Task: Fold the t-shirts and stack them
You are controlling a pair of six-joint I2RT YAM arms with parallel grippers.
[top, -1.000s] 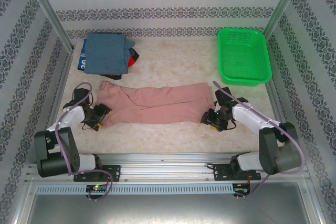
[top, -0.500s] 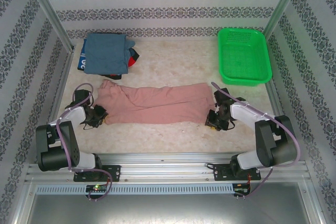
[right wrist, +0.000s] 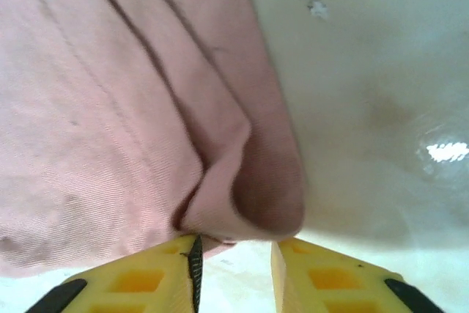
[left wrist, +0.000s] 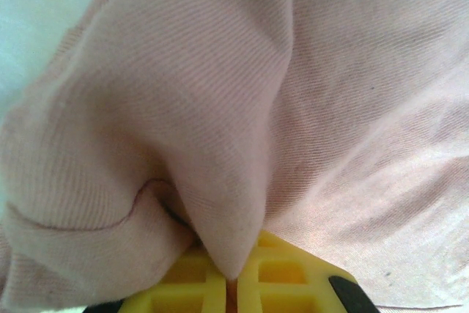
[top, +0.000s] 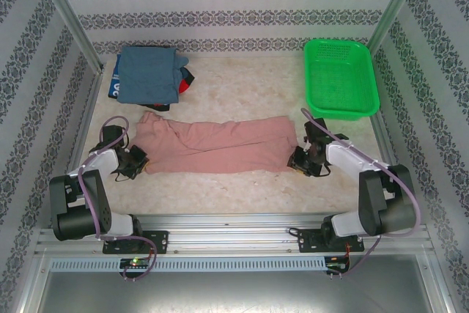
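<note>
The dusty-pink t-shirt (top: 220, 144) lies as a long folded strip across the middle of the table. My left gripper (top: 135, 160) sits at the strip's left end. In the left wrist view the left gripper (left wrist: 233, 275) is shut on a pinched fold of the pink cloth (left wrist: 220, 93). My right gripper (top: 303, 160) is at the strip's right end. Seen from the right wrist, the right gripper (right wrist: 236, 258) stands open, with a rolled edge of the pink shirt (right wrist: 249, 196) just ahead of its gap. Folded blue-grey (top: 149, 75), dark and red (top: 187, 78) shirts are stacked at the back left.
A green plastic mesh basket (top: 364, 71) stands at the back right. Patterned walls with metal posts close in the table on three sides. Bare tabletop (top: 242, 86) lies between the stack and the basket, and in front of the pink shirt.
The right gripper has shifted slightly right and away from me along the shirt's right end. The left gripper edged a little left, then stayed put. The shirt has hardly moved.
</note>
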